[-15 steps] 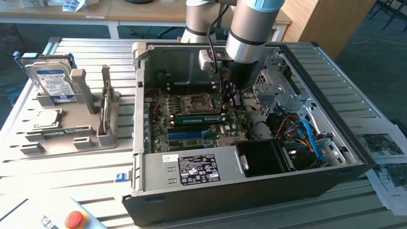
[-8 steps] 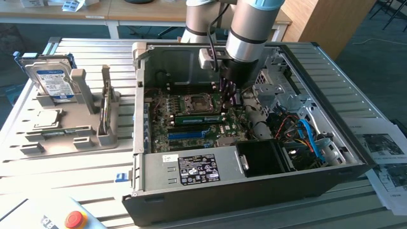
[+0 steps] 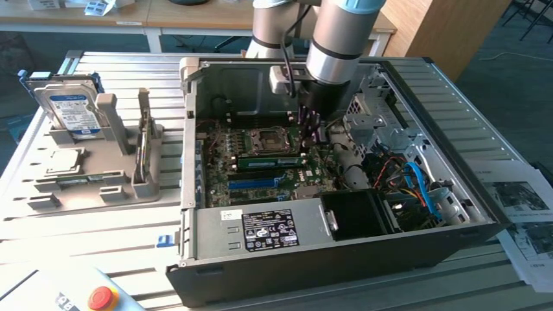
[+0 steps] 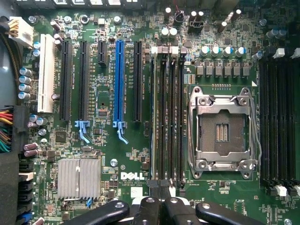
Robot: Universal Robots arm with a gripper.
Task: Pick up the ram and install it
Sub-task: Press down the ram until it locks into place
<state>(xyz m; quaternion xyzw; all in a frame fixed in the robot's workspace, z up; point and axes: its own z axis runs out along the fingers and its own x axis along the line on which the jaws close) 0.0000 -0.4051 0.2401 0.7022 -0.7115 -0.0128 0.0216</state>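
The ram [image 3: 269,159] sits seated in a slot on the motherboard [image 3: 259,175], centre of the exterior view, edge-on in the wrist view. The hand [image 3: 309,126] hangs vertically just above it, pointing straight down inside the open computer case [image 3: 346,249], fingers [image 4: 176,211] clenched together, holding nothing.

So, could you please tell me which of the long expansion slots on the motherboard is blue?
The blue slot lies between a short black slot and a long black slot; every other slot is black, bar one white slot.
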